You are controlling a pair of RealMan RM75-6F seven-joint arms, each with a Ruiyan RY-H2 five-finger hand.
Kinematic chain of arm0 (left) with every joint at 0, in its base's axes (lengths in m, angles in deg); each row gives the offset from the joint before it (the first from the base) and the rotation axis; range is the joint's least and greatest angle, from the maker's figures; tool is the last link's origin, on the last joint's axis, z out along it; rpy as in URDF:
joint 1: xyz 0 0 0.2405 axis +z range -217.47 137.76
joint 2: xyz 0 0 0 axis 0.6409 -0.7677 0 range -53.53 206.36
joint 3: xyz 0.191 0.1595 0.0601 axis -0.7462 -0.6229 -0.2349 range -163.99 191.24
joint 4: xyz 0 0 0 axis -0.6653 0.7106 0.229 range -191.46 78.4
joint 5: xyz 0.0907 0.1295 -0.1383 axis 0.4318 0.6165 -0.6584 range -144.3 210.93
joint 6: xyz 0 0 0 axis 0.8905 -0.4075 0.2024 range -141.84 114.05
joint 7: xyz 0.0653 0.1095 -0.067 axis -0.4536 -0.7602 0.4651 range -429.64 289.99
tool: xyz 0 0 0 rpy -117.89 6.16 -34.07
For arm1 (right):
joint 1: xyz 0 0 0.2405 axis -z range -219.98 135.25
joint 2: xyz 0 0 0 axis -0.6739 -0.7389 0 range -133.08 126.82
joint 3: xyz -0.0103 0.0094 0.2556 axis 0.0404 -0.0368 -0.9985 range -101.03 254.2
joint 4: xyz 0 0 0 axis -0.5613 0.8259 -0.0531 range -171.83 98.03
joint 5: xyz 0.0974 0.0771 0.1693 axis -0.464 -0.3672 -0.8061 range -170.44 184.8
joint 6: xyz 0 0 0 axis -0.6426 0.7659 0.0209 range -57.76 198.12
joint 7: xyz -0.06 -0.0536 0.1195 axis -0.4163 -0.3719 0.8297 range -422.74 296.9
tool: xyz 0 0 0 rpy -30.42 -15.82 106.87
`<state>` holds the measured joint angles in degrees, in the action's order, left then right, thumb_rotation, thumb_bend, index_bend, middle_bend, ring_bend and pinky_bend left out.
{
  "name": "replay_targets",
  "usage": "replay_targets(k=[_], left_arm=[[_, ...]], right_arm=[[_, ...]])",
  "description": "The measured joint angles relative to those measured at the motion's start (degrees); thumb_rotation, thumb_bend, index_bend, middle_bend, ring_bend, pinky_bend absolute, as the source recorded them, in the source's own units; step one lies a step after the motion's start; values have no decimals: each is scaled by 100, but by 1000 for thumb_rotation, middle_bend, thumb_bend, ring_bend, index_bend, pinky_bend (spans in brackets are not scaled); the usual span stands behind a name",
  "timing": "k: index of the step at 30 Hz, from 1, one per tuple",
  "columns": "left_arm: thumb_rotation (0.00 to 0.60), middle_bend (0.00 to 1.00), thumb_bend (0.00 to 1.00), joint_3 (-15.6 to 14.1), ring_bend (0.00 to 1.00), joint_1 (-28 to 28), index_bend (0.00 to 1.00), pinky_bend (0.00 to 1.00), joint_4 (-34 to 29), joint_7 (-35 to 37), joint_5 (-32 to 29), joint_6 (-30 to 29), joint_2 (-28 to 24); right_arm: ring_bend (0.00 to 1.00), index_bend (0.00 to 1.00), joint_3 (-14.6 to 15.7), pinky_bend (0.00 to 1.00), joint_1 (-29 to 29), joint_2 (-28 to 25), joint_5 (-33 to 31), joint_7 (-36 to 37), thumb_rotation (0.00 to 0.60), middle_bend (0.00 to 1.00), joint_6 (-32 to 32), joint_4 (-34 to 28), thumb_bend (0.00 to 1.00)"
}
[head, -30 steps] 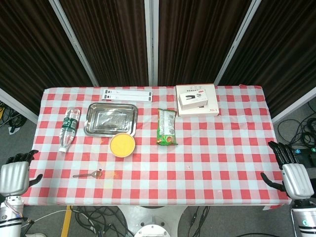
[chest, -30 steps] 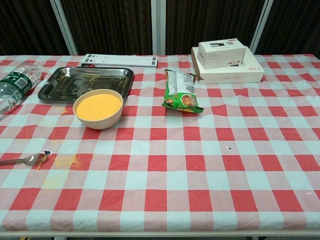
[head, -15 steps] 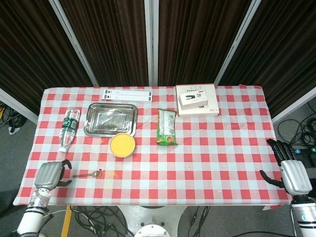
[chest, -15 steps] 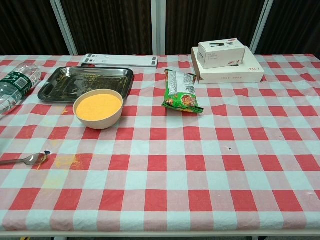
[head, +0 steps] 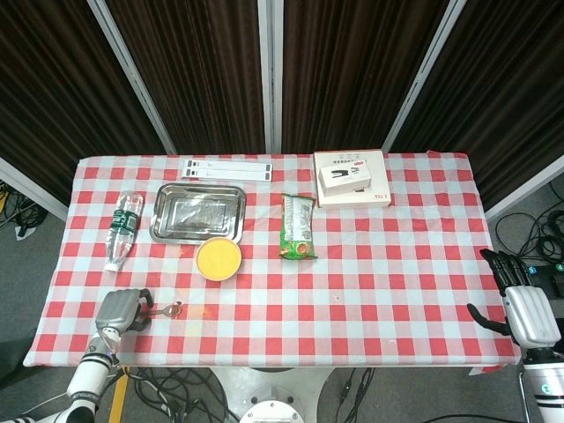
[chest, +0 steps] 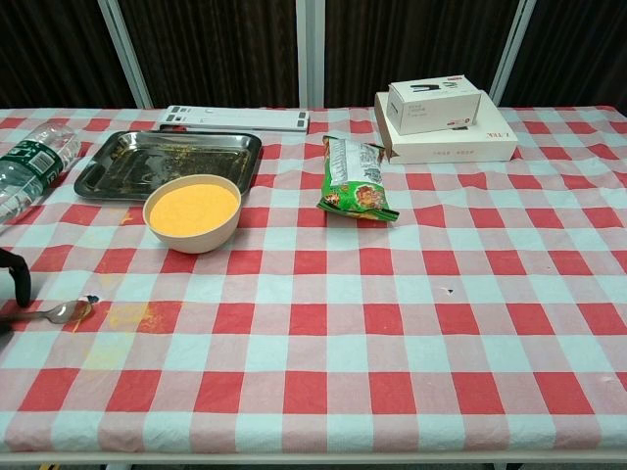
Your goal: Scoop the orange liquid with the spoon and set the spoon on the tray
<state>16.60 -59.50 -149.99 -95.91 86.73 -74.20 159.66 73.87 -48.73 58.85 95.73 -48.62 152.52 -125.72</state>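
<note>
On the red-and-white checked tablecloth (head: 370,273) before dark curtains sit one spoon (head: 167,309) gripped in the left hand's (head: 119,310) curled fingertips, one bowl of orange liquid (head: 218,257), one steel tray (head: 197,212), one bottle (head: 122,229); the right hand (head: 520,308) hangs spread, empty.

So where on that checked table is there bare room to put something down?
The widest free stretch is the near right half, in front of the snack bag and white boxes. The far left is crowded: bottle, tray, bowl, with spoon and left hand nearer.
</note>
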Motion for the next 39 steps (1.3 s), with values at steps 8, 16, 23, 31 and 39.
replay_targets(k=[8, 16, 23, 31, 39], left_arm=[[600, 1000, 435, -51, 910, -76, 574, 940, 41, -13, -109, 5, 32], [600, 1000, 459, -116, 910, -94, 627, 940, 73, 10, -74, -57, 63], [600, 1000, 457, 25, 910, -216, 629, 940, -39, -21, -14, -145, -59], [600, 1000, 459, 578, 910, -764, 627, 940, -204, -386, -103, -175, -220], [600, 1000, 461, 1006, 913, -1672, 627, 940, -135, -1280, -706, 63, -91]], right_arm=[[0, 52, 3, 48, 16, -7, -37, 26, 600, 79, 11, 24, 178], [0, 52, -2, 49, 37, -23, -64, 45, 600, 80, 40, 31, 178], [0, 52, -23, 48, 40, -66, -57, 64, 600, 80, 80, 37, 178], [0, 52, -45, 48, 29, -98, -27, 113, 600, 79, 122, 84, 178], [0, 52, -27, 48, 82, -87, -29, 195, 600, 80, 183, 159, 178]])
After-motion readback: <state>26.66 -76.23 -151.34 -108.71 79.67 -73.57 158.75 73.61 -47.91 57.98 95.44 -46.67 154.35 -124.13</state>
